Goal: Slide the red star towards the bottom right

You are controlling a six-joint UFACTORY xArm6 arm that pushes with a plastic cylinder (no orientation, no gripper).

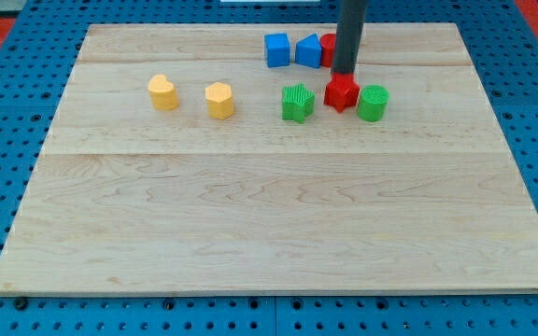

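My tip [345, 74] touches the red star's [341, 91] top edge on the bench [278, 224], between two green blocks; no fingers show

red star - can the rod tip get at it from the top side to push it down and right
Probably yes. My tip already sits at the red star's top edge, seemingly touching it. The green cylinder stands close on the star's right, so a push toward the bottom right may nudge it too.
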